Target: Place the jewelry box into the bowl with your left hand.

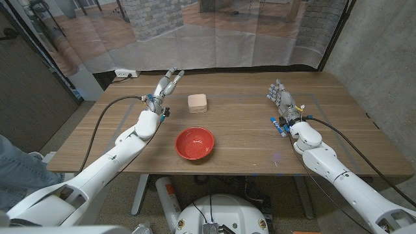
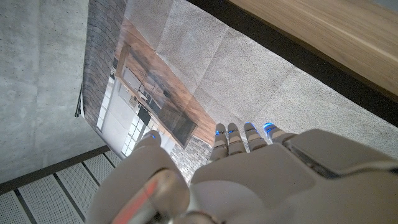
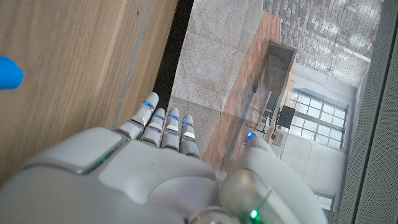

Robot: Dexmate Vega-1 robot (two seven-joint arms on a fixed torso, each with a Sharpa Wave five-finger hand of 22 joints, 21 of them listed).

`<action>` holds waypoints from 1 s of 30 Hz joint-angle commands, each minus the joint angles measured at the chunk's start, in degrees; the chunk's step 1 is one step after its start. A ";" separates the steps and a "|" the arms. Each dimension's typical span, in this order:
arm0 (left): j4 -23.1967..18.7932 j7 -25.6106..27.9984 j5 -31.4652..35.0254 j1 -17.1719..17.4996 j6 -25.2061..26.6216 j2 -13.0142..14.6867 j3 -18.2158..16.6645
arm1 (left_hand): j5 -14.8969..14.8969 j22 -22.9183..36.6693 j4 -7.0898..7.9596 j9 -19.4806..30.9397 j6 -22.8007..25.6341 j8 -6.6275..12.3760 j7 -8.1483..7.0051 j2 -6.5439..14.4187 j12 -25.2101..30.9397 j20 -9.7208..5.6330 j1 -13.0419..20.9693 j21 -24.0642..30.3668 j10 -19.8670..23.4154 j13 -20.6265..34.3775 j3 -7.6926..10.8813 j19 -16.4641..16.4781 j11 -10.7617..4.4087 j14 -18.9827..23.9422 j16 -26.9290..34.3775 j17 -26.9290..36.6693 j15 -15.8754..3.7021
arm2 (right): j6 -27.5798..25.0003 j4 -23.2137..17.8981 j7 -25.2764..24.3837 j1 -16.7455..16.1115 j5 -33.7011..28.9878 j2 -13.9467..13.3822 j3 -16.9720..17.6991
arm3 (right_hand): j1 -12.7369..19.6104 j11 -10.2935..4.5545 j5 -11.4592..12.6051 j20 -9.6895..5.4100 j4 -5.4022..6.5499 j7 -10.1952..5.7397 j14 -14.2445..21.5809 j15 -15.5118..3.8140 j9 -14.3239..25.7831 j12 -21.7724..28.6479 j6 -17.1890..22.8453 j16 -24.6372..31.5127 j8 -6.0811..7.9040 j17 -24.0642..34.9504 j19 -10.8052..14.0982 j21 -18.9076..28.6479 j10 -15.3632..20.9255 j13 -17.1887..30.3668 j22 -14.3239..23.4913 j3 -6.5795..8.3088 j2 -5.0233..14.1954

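Note:
A small tan jewelry box (image 1: 197,103) sits on the wooden table (image 1: 247,140), behind the red bowl (image 1: 194,143), which is empty. My left hand (image 1: 166,86) is raised to the left of the box, a short gap away, fingers straight and apart, holding nothing. In the left wrist view the left hand (image 2: 249,174) points past the table's far edge. My right hand (image 1: 281,99) stands at the right side of the table, fingers straight and together, empty. The right hand (image 3: 155,162) reaches out over the table edge in the right wrist view.
A sheet printed with a room scene hangs behind the table's far edge. A power strip (image 1: 126,74) lies on the table at the back left. Cables (image 1: 104,123) run along both arms. A person's knee in jeans (image 1: 13,162) is at the picture's left edge.

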 commanded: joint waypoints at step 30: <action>-9.82 -0.30 12.47 -2.79 17.39 5.61 4.63 | 0.77 0.12 -2.38 0.42 1.20 -0.48 -0.92 -0.40 -0.44 6.88 4.28 1.09 1.09 0.16 0.32 3.43 0.23 1.47 -0.33 0.25 0.12 | 2.48 0.21 -0.10 -0.62 -0.04 1.14 0.20 | 1.04 0.01 -0.07 -0.08 -0.78 -0.40 0.77 -0.08 -0.02 -0.01 0.67 0.14 0.06 0.09 0.83 -1.08 0.79 -0.02 0.16 0.18 0.25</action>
